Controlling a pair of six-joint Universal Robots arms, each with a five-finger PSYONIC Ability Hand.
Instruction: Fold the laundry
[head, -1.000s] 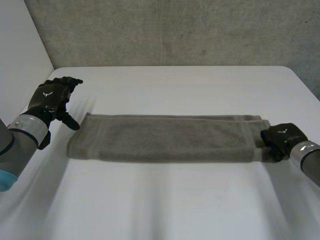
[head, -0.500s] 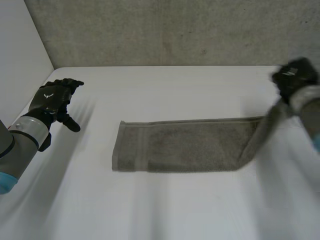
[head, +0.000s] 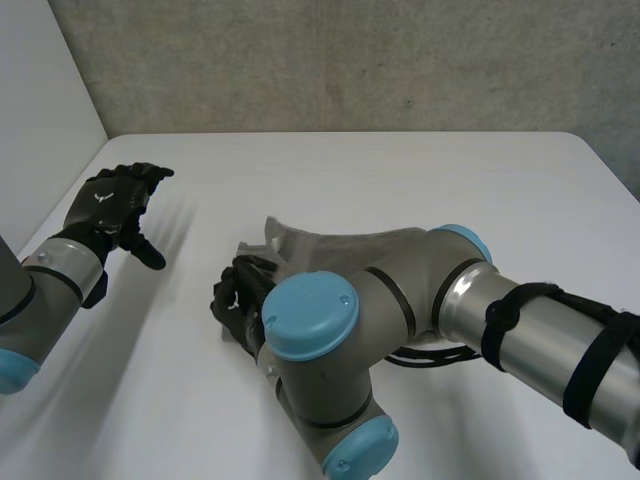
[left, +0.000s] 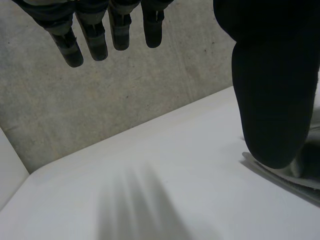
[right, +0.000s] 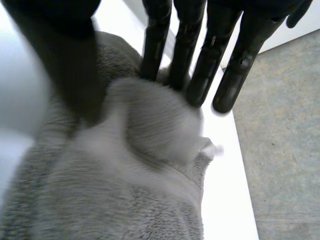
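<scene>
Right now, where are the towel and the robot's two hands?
towel (head: 330, 245), head view, on its grey top layer.
left hand (head: 108, 203), head view, on the back of the hand.
right hand (head: 236, 300), head view, on its black fingers at the towel's end.

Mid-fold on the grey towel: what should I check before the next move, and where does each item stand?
1. Right hand letting go of the grey terry towel: under way, the thumb and fingers are opening.
2. Left hand off the towel: ok, it is open above the white table, beside the towel's end.
3. Carried end lined up with the end beneath: cannot tell, the right arm covers it in the head view.
4. Fold lying flat: not ok, the cloth humps up at the right hand's fingertips.
5. Towel well inside the table's edges: ok for the part that shows.
</scene>
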